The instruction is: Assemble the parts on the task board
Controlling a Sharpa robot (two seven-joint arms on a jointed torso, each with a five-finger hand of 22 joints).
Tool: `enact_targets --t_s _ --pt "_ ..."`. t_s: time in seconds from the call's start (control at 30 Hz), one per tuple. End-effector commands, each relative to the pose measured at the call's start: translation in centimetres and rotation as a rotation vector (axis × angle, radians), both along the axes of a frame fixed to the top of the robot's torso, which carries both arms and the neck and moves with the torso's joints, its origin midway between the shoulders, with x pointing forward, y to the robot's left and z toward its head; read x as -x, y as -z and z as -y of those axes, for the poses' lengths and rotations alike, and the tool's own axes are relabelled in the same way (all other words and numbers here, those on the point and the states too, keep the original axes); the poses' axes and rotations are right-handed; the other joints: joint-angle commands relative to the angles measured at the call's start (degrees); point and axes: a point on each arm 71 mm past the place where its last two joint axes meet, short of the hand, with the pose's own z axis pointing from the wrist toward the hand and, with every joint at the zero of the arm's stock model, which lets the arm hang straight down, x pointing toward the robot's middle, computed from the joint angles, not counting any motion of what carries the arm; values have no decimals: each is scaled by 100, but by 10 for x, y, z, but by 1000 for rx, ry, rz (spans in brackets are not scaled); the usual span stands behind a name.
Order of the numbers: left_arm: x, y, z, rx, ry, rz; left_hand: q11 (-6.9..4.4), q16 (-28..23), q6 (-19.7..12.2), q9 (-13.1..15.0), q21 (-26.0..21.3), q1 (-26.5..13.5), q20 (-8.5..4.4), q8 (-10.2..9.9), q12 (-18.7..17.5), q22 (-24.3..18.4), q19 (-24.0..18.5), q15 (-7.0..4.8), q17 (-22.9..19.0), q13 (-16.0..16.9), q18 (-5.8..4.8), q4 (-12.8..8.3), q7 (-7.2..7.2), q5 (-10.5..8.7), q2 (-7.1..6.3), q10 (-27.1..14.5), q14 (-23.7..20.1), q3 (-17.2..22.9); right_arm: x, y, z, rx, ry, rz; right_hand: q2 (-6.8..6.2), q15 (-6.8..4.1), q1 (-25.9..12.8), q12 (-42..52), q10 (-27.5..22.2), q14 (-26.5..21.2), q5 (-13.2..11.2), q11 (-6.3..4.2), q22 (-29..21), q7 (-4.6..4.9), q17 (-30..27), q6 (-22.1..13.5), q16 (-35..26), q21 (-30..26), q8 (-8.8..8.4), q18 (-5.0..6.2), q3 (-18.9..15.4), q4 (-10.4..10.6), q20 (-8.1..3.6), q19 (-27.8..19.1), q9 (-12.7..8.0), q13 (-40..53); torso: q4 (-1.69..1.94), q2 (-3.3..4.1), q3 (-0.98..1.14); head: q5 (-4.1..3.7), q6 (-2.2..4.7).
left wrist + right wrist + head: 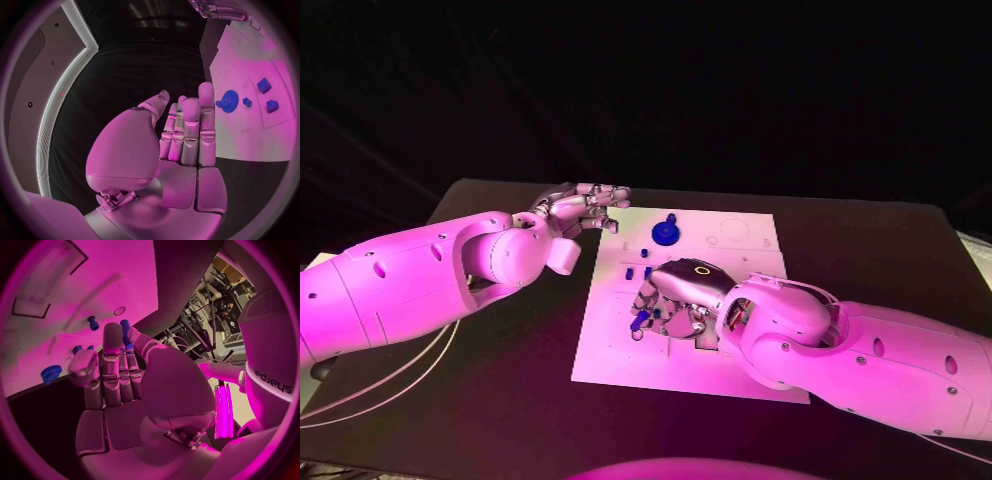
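Note:
The white task board [733, 240] lies mid-table. A blue gear [666, 232] stands near its far edge, and three small blue parts [638, 272] sit closer in. My right hand [678, 298] is over the board's left half. It pinches an elongated blue part [125, 332] between thumb and a finger, seen also at its fingertips as the blue part [642, 321]. My left hand [583, 210] hovers by the board's far left corner, fingers close together and partly curled, holding nothing. From the left wrist, the left hand [181, 130] faces the gear [229, 98] and small blue parts [264, 85].
The black table [502, 400] surrounds the board on all sides. A rectangular recess [44, 282] and a small round hole [119, 310] mark the board [94, 275]. A short blue peg [93, 322] stands on it near the right hand [115, 375].

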Motion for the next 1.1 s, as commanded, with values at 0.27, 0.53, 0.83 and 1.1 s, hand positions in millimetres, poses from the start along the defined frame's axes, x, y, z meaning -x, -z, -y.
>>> enact_targets --t_s 0.27,0.53,0.83,1.1 --pt "1 -1 3 11 15 5 0 8 -40 5 -25 52 13 37 12 -9 12 -16 -6 7 68 -26 -8 27 2 -22 -18 -11 0 7 -1 82 -3 12 44 -24 21 -24 10 25 18 7 16 15 9 15 30 26 6 -87 29 -1 -3 32 8 -8 -5 -1 9 23 -31" --pt "1 -1 3 11 17 3 0 8 -40 5 -25 52 13 37 12 -9 12 -16 -6 7 68 -26 -8 27 2 -22 -18 -11 0 12 -3 105 -21 -8 42 -23 18 -26 11 26 18 8 18 16 10 16 31 28 6 -87 29 -1 -2 33 8 -8 -3 -1 11 41 -56" --pt "1 -1 3 11 21 1 2 4 -42 5 -28 50 13 40 18 -12 14 -16 -17 7 67 -23 -6 26 1 -27 -22 -16 2 15 -7 109 -29 -11 40 -22 15 -27 13 26 19 9 17 17 11 16 32 28 6 -87 29 -1 -2 32 8 -7 2 3 8 52 -84" --pt "1 -1 3 11 23 0 2 4 -42 5 -28 50 13 40 18 -12 14 -16 -17 7 67 -23 -6 26 1 -27 -22 -16 0 20 -9 139 -15 8 47 -21 12 -32 16 27 20 9 27 16 12 18 36 35 7 -88 35 -1 -1 36 9 -7 -2 -1 4 58 -111"
